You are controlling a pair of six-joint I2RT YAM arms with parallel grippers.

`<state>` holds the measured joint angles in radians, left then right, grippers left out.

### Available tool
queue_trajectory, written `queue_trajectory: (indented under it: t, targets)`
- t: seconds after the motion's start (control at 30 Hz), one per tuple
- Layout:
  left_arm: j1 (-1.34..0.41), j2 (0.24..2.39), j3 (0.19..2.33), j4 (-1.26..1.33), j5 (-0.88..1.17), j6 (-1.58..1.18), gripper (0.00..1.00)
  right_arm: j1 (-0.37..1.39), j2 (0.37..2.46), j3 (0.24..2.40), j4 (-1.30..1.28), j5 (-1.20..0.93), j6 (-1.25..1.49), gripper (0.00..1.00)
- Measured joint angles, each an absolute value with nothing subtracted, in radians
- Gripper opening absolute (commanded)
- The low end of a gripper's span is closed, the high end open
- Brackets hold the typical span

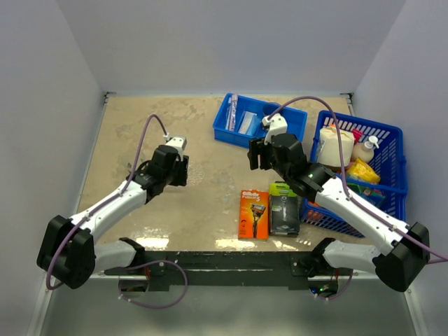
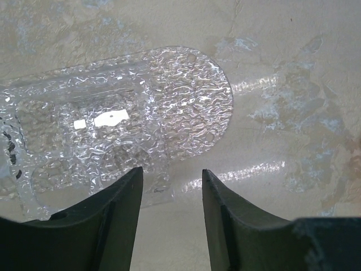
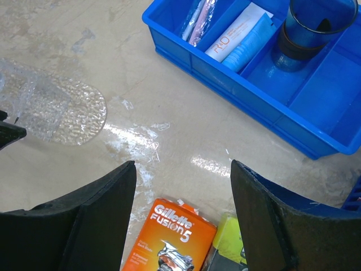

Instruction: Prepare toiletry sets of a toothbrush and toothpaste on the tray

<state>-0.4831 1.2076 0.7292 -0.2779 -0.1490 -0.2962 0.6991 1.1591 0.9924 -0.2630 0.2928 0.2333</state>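
The clear textured tray [image 2: 169, 101] lies empty on the beige table, just ahead of my left gripper [image 2: 172, 172], which is open and empty. It also shows at the left in the right wrist view [image 3: 62, 110]. My right gripper [image 3: 183, 166] is open and empty, above the table between the tray and the blue bin [image 3: 225, 79]. In the bin lie the toothbrush [image 3: 197, 17] and the pale blue-white toothpaste [image 3: 240, 34], with a clear cup [image 3: 307, 28] standing beside them. In the top view the left gripper [image 1: 180, 169] and right gripper [image 1: 255, 155] face each other.
An orange razor pack [image 1: 253, 213] and a black-green razor pack [image 1: 284, 208] lie near the front, below my right gripper. A blue lattice basket [image 1: 399, 161] with several bottles and packets stands at the right. The blue bin [image 1: 259, 120] sits at the back.
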Motion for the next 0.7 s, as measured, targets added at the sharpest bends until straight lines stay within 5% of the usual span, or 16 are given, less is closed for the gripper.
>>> queue_trajectory:
  t: [0.37, 0.7]
  targets:
    - [-0.484, 1.270, 0.745, -0.302, -0.191, -0.296, 0.46, 0.699, 1.159, 0.992, -0.262, 0.292, 0.235, 0.70]
    - [-0.485, 1.317, 0.771, -0.305, -0.203, -0.295, 0.27, 0.699, 1.159, 0.992, -0.262, 0.278, 0.236, 0.70]
